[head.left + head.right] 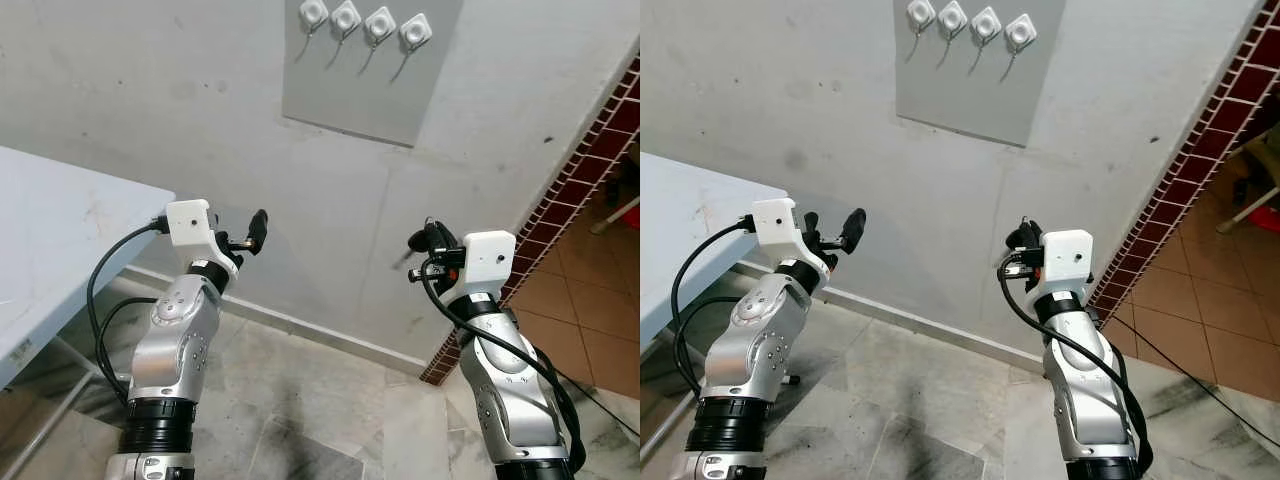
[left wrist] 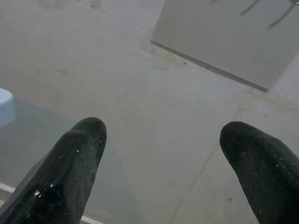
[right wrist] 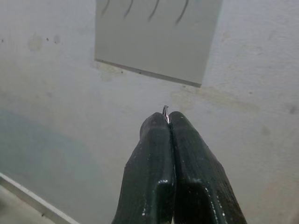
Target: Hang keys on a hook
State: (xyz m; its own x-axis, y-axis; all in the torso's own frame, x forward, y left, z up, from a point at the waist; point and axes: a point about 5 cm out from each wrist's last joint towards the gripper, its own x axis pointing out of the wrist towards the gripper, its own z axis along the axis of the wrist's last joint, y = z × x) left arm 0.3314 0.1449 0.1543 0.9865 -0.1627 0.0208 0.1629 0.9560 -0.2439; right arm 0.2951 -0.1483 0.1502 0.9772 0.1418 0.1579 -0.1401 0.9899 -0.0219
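Four white hooks (image 1: 365,25) sit in a row on a grey panel (image 1: 360,95) at the top centre of the head view, on a pale wall. A white table (image 1: 55,250) fills the left edge; red tiling (image 1: 590,150) runs down the right. The left gripper (image 1: 250,235) is spread wide, holding nothing. The right gripper (image 3: 168,122) is pinched tight on a thin silvery key ring (image 3: 165,110), a sliver of which peeks out at the fingertips, well below the panel.
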